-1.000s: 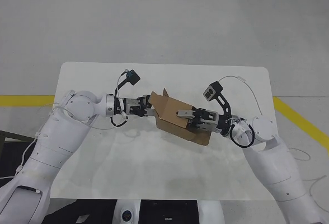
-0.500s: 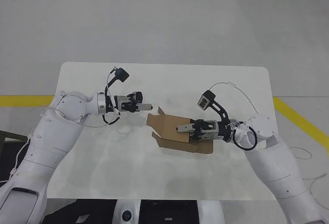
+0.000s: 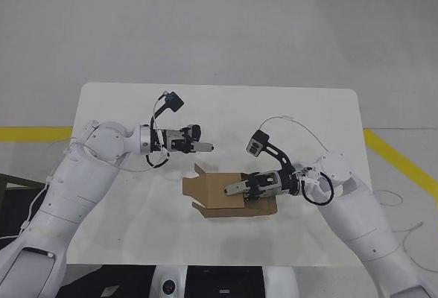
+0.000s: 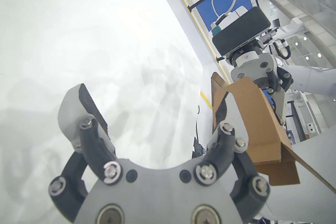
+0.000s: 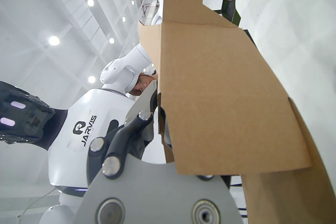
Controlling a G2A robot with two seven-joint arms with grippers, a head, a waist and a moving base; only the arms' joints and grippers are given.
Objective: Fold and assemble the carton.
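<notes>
The brown carton (image 3: 226,197) is held partly unfolded above the table's front middle, with flaps sticking out at its left end. My right gripper (image 3: 237,189) is shut on the carton's wall, one finger lying across its top face. In the right wrist view the carton (image 5: 223,104) covers the right gripper (image 5: 157,103), and one finger is hidden behind the card. My left gripper (image 3: 204,146) is open a little beyond the carton's far left corner, apart from it. In the left wrist view the left gripper (image 4: 155,107) holds nothing, and the carton (image 4: 254,130) stands beside one finger (image 4: 225,109).
The white table (image 3: 129,104) has bare surface to the far side and on the left. Its front edge runs some way in front of the carton. The right arm's wrist camera (image 3: 259,143) and its white cable rise above the carton's right end.
The left gripper let go of the carton's left edge and drew back, open. The right gripper carried the carton toward the front left and now holds it flatter above the table.
</notes>
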